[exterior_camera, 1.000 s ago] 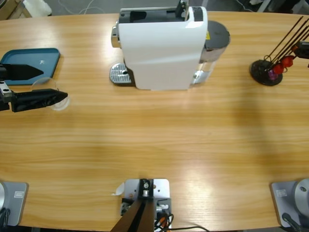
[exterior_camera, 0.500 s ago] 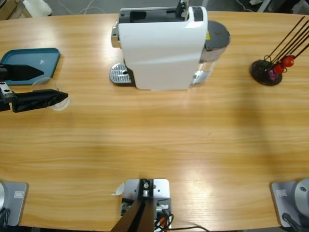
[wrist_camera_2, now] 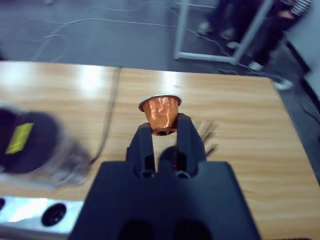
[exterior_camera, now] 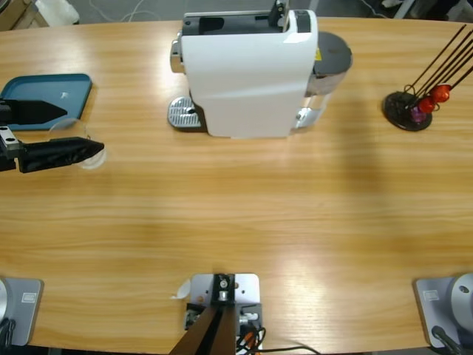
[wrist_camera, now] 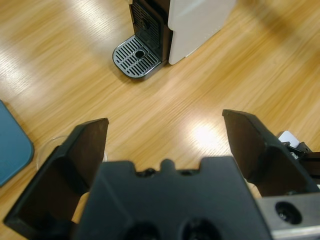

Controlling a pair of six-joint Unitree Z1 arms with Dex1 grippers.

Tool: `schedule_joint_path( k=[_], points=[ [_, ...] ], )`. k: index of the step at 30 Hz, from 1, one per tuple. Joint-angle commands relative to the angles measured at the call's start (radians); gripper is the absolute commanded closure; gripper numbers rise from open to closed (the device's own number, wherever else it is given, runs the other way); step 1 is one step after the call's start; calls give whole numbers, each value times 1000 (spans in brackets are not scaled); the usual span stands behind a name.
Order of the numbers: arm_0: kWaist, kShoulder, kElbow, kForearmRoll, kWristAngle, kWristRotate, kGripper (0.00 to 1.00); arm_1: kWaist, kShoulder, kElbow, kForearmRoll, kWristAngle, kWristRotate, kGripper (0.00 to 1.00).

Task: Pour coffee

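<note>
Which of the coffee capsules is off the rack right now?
The orange foil capsule, pinched between the right end effector jaws. The red capsule and purple capsule sit on the black wire rack.

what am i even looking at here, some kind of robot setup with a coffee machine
Yes. Two robot arms work at a long wooden table. One picture looks down from a fixed camera above; the other two come from cameras on each arm's wrist, looking along its black two-jawed hand.

On the table stand a white boxy coffee machine with a round metal drip grate, a flat blue-green tray, a small clear tumbler and a black wire rack of round coloured capsules.

The left hand is open, one jaw above the tumbler. The right hand is out of the overhead picture; its own camera shows it pinching a shiny orange capsule.
</note>
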Motion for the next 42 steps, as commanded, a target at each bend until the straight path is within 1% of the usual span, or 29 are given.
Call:
schedule_joint_path(
  k=[1, 4, 9, 16, 19, 20, 23, 27, 30, 34, 38, 42],
  points=[
    [-7, -19, 34, -7, 14, -20, 9, 260, -43, -69, 132, 34, -61, 1000],
    [-8, -31, 38, -7, 15, -25, 9, 321, 4, -129, 138, 116, -108, 1000],
    [-8, -58, 46, -5, 21, -30, 9, 381, 108, -211, 122, 261, -145, 1000],
    [-8, -76, 68, -5, 29, -34, 9, 475, 274, -333, 128, 396, -280, 1000],
    [-8, -76, 70, -5, 29, -34, 9, 499, 355, -401, 149, 432, -357, 1000],
    [-8, -74, 70, -5, 29, -34, 9, 499, 379, -417, 151, 440, -374, 1000],
    [-8, -78, 74, -5, 30, -33, 9, 499, 466, -465, 152, 475, -485, 1000],
    [-8, -93, 85, -5, 36, -31, 9, 483, 551, -530, 131, 531, -561, 1000],
    [-7, -105, 103, -5, 41, -33, 9, 426, 587, -557, 126, 552, -586, 1000],
    [-3, -122, 119, -4, 43, -34, 9, 355, 595, -572, 130, 588, -622, 1000],
    [9, -130, 124, 1, 42, -33, 8, 323, 630, -593, 126, 604, -647, 1000],
    [11, -130, 125, 1, 42, -33, 9, 288, 662, -599, 115, 654, -656, 1000]
  ],
)
